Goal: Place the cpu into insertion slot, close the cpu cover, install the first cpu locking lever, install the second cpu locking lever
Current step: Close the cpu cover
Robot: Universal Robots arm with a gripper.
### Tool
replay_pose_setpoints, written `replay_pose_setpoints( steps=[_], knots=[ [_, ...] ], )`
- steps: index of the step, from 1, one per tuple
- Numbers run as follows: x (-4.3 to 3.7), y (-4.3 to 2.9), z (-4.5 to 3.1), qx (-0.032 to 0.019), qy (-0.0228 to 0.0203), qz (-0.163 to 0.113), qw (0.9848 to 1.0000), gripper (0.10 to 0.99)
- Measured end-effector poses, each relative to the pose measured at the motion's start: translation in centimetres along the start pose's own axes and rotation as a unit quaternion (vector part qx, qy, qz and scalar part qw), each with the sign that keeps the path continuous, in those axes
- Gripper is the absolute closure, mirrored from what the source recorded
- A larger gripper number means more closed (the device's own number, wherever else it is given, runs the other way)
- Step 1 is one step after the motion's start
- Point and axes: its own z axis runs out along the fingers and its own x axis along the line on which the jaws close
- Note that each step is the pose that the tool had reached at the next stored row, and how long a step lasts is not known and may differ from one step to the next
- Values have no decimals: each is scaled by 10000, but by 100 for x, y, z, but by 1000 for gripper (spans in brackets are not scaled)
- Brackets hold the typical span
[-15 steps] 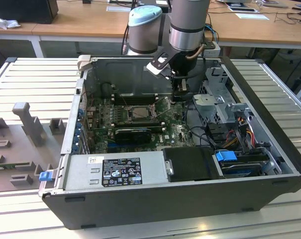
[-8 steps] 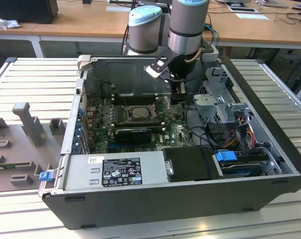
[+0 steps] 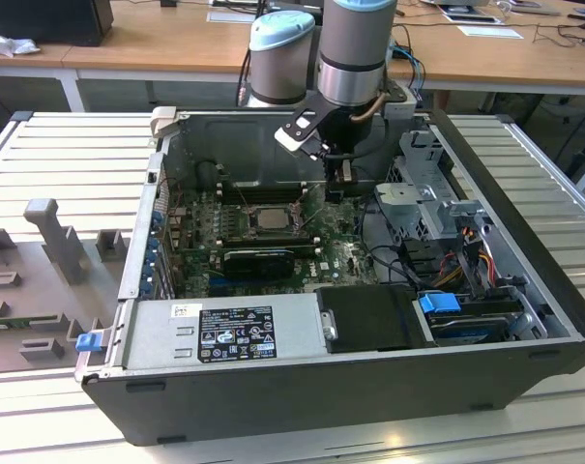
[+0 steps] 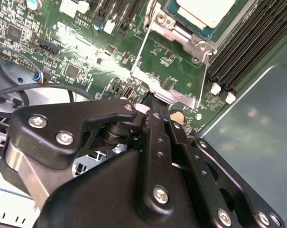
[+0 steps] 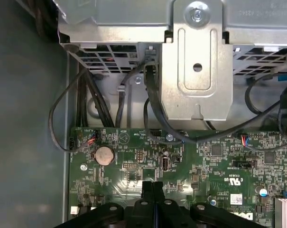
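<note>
The cpu (image 4: 205, 9) lies flat in the insertion slot (image 4: 175, 31) on the green motherboard; the exterior view shows the cpu (image 3: 269, 218) mid-board. The cpu cover (image 4: 155, 86), a thin silver frame, stands swung open off the slot, and the board shows through its window. Two thin wire locking levers (image 4: 142, 45) run along its sides, unlatched. My gripper (image 4: 155, 107) is shut, with its tips right at the cover's free edge; they do not pinch it. In the exterior view my gripper (image 3: 336, 188) hangs just to the right of the slot. The fingers (image 5: 148, 190) are pressed together.
Black memory slots (image 4: 247, 42) run beside the socket. A metal drive cage (image 5: 195, 57) with black cables (image 5: 152, 109) stands to the right of the gripper. The power supply (image 3: 224, 333) fills the case's near side, and the case walls (image 3: 524, 193) hem in the board.
</note>
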Motion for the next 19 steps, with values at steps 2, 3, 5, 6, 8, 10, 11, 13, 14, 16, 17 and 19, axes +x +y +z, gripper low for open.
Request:
replay_pose_setpoints(
  steps=[2,3,5,6,8,10,11,13,14,16,17,19],
  knots=[
    [0,-8,0,0,0,0,10000,980],
    [1,-15,-1,0,0,0,10000,980],
    [1,-45,-2,0,0,-1,10000,980],
    [1,-55,-3,0,0,-1,10000,980],
    [1,-80,-4,0,0,0,10000,980],
    [1,-99,-5,0,0,0,10000,980],
    [1,-106,-5,0,0,0,10000,980],
    [1,-124,-6,0,0,0,10000,980],
    [2,-134,-6,0,0,0,10000,980],
    [2,-148,-7,0,0,0,10000,980],
    [2,-154,-7,0,0,-1,10000,980],
    [2,-173,-8,0,0,0,10000,980]
  ],
)
